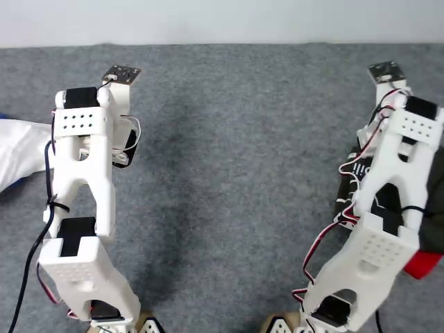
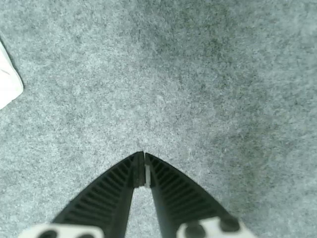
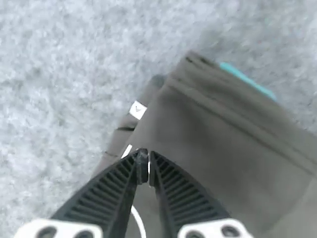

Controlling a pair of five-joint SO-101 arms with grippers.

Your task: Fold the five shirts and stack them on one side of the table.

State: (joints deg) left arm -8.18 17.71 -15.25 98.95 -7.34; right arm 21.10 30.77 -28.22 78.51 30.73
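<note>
At the table's (image 1: 229, 139) right edge lies a folded dark olive shirt (image 3: 223, 148), a teal edge (image 3: 245, 79) showing beneath it. The right gripper (image 3: 144, 166) hangs over it, tips pressed together. At the table's left edge lies a white shirt (image 1: 17, 152). The left gripper (image 2: 144, 163), closed empty, is over bare table.

Robotics lab or workshop bench. A desk (image 1: 229, 173) covered in grey felt-like carpet runs back to a plain white wall (image 1: 222, 21). Two white plastic robot arms, the left arm (image 1: 83, 180) and the right arm (image 1: 388, 208), stand at its near edge, with black motors and loose red, white and black wires (image 1: 320, 243) exposed.
</note>
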